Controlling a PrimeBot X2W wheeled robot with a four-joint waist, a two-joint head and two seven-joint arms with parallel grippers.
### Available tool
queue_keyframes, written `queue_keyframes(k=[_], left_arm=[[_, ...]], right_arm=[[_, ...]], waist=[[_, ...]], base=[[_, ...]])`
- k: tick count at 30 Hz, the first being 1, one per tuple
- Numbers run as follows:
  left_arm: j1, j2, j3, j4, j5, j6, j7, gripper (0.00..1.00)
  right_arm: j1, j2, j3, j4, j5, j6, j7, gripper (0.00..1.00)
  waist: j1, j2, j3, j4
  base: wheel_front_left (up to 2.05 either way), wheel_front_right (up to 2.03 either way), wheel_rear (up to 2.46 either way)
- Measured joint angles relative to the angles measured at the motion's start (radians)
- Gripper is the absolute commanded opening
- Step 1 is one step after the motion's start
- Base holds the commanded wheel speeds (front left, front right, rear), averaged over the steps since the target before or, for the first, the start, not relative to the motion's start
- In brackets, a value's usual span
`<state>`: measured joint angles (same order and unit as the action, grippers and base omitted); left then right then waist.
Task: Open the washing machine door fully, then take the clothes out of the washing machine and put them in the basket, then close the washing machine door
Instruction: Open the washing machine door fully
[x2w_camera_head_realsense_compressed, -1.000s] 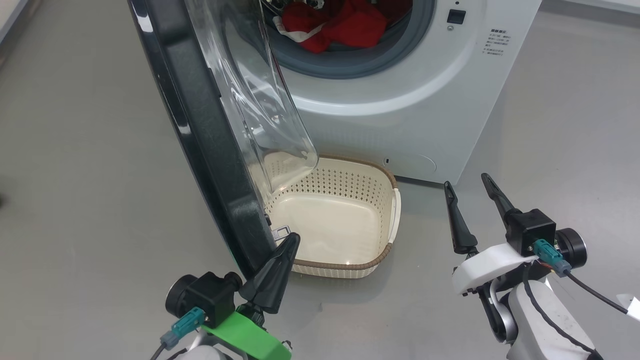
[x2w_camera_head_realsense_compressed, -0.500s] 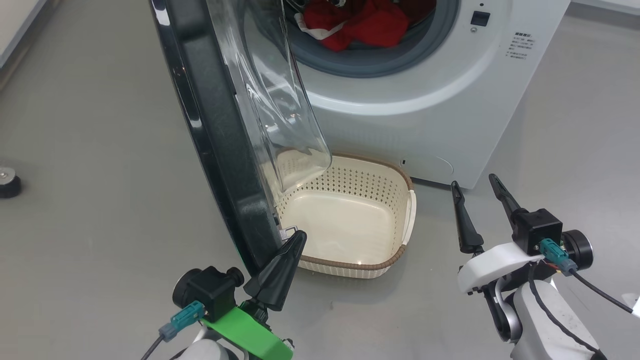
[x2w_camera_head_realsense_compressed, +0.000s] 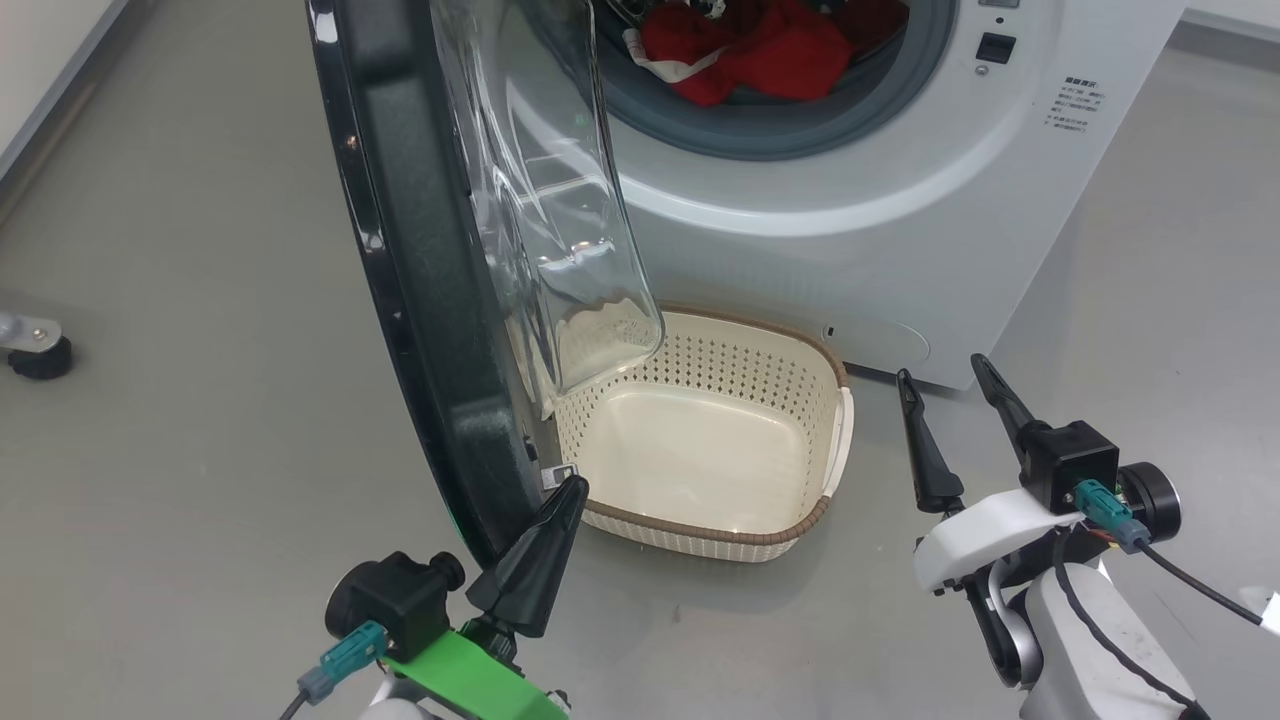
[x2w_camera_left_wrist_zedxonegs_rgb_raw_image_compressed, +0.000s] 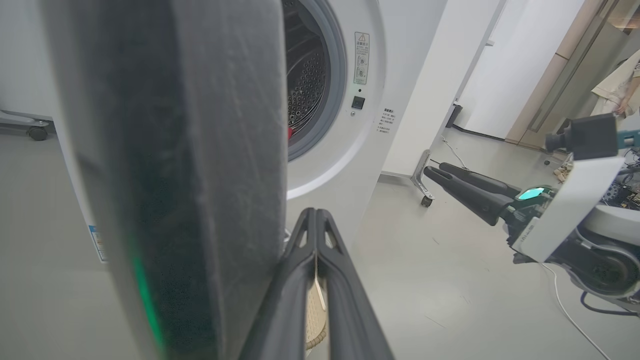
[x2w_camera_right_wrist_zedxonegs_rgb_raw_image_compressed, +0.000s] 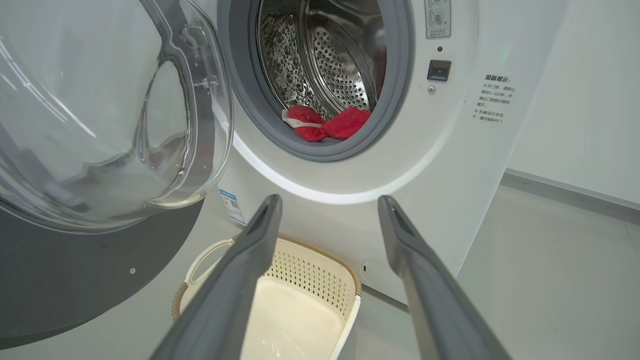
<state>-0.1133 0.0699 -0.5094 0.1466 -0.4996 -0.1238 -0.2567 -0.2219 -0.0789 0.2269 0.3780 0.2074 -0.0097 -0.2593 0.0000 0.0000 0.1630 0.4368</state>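
Our left gripper (x2w_camera_head_realsense_compressed: 573, 486) was squeezed shut on nothing, its tip just beside the near edge of the open washing machine door (x2w_camera_head_realsense_compressed: 420, 250). Our right gripper (x2w_camera_head_realsense_compressed: 940, 368) was spread wide and empty, to the right of the cream basket (x2w_camera_head_realsense_compressed: 790, 525) on the floor. The red clothes (x2w_camera_head_realsense_compressed: 760, 55) lay inside the washing machine (x2w_camera_head_realsense_compressed: 850, 220), on the far side of the basket.

Washing machine door (x2w_camera_head_realsense_compressed: 420, 300) blocks eleven o'clock; washing machine (x2w_camera_head_realsense_compressed: 880, 230) mouth clear at twelve.
Door stands edge-on, glass overhanging the basket (x2w_camera_head_realsense_compressed: 835, 440) on its left side; bare floor (x2w_camera_head_realsense_compressed: 1130, 300) at two.
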Motion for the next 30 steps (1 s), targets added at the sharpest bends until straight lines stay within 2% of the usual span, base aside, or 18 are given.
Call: queue_keyframes(k=[8,16,22,30], left_arm=[[0.013,-0.002,0.030,-0.002,0.022,0.006,0.000,0.00],[0.017,-0.008,0.094,-0.002,0.028,0.033,0.000,0.00],[0.033,0.011,0.183,0.004,0.038,0.070,0.000,0.00],[0.046,0.043,0.312,0.041,0.030,0.123,0.000,0.00]], right_arm=[[0.008,0.001,-0.027,0.000,0.000,0.001,0.000,1.00],[0.022,0.002,-0.031,0.006,0.000,0.008,0.000,1.00],[0.022,0.008,-0.019,0.013,-0.009,0.019,0.000,1.00],[0.022,0.013,-0.014,0.023,-0.009,0.029,0.000,1.00]], waist=[[0.0000,0.0000,-0.005,0.029],[0.0000,0.0000,-0.013,0.079],[0.0000,0.0000,-0.025,0.105],[0.0000,0.0000,-0.030,0.095]], base=[[0.00,0.00,0.00],[0.00,0.00,0.00],[0.00,0.00,0.00],[0.00,0.00,0.00]])
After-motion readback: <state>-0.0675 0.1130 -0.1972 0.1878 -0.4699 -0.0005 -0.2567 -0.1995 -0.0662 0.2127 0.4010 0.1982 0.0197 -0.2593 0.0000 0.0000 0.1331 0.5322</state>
